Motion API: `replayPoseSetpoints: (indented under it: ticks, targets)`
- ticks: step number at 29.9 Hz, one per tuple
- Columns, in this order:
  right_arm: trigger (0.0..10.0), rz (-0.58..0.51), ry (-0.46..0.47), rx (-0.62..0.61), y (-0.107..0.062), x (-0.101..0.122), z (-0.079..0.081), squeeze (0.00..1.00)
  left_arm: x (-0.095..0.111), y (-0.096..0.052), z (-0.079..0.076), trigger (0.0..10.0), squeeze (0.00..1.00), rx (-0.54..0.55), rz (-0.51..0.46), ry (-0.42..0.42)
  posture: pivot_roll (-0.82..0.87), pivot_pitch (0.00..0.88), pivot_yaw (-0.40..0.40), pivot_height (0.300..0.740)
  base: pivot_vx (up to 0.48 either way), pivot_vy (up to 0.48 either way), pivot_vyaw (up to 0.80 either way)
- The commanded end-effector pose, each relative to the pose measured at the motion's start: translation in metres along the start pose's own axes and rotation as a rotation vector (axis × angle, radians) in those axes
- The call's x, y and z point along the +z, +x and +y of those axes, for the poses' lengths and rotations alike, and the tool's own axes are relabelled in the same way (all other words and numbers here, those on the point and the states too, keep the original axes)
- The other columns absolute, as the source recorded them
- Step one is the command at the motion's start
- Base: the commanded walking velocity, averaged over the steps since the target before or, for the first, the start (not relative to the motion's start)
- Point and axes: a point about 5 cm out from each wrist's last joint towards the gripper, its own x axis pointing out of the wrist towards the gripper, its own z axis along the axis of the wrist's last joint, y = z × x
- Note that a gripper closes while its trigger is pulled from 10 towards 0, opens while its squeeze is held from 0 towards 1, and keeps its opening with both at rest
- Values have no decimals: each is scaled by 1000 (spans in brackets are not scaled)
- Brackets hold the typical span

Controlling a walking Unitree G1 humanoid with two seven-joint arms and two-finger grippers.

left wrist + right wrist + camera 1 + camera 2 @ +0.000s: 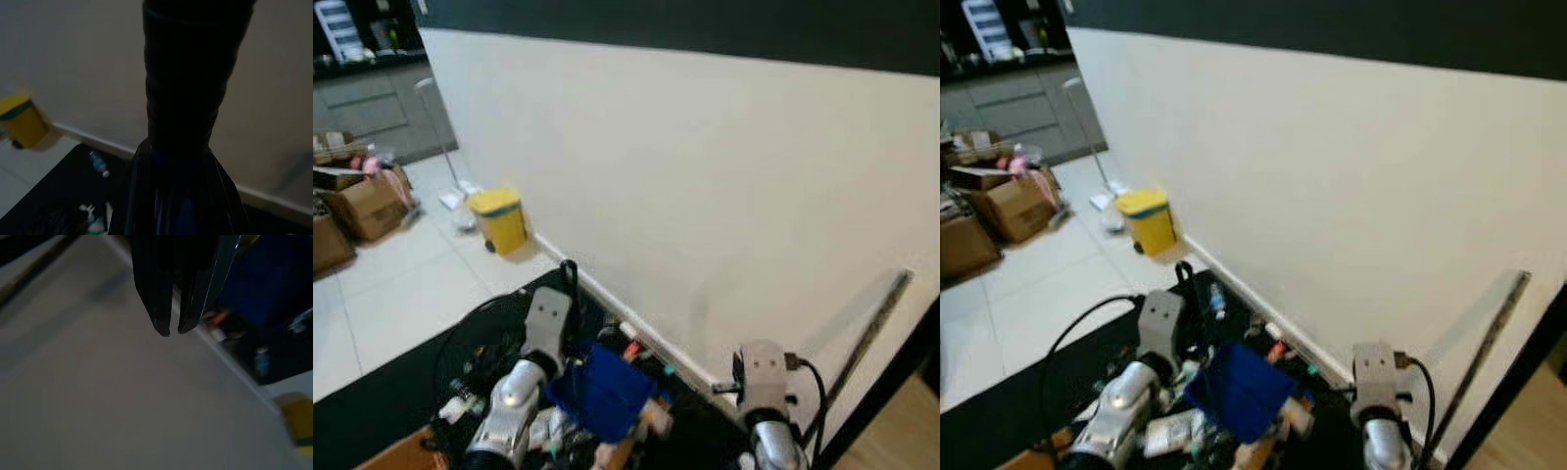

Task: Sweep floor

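The robot faces a long white wall (724, 186) that serves as landmark. At the foot of the wall lies a black mat (401, 392) strewn with litter: a small plastic bottle (99, 164), wrappers and bits of red and green. A blue dustpan (602, 392) hangs over the mat near the wall's baseboard, by the left arm; the left tool (188, 147) wraps something dark with blue below it, though whether the fingers clamp it I cannot tell. The right tool (168, 328) points at the wall, fingers nearly closed with a narrow slit between them, holding nothing. Farther along the wall stands a yellow bin (499, 217), with cardboard boxes (367, 206) beyond on the tiled floor (401, 284).
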Motion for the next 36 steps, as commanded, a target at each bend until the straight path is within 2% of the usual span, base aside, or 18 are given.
replayPoseSetpoints:
  ticks: [1, 14, 17, 30, 33, 36]
  targets:
    - [10000, 16, 10, 19, -3, -4, 8, 0, 8, 1, 3, 10000, 0, 15, -36, 7, -41, 76, 67, 740, 352, -319, 0]
    - [10000, 16, 4, 20, -3, -4, 7, 0, 8, 0, 2, 10000, 0, -2, -41, 11, -44, 73, 65, 740, 346, -269, 0]
    - [10000, 16, 2, 19, -3, -4, 6, 0, 7, -3, 2, 10000, 0, -7, -44, -8, -47, 74, 67, 740, 0, 0, 0]
    - [10000, 20, -7, 13, -4, -5, 3, 0, 4, -7, 6, 10000, 0, -10, -33, 4, -48, 69, 69, 740, 0, 0, 0]
    - [10000, 25, -22, -3, -4, -6, 1, 0, 4, -7, 6, 10000, 0, -12, -32, 4, -49, 70, 68, 740, 0, 0, 0]
    - [10000, 55, -78, -57, -5, -11, -9, 0, 4, -7, 6, 10000, 0, -13, -29, 4, -50, 73, 67, 740, 0, 0, 0]
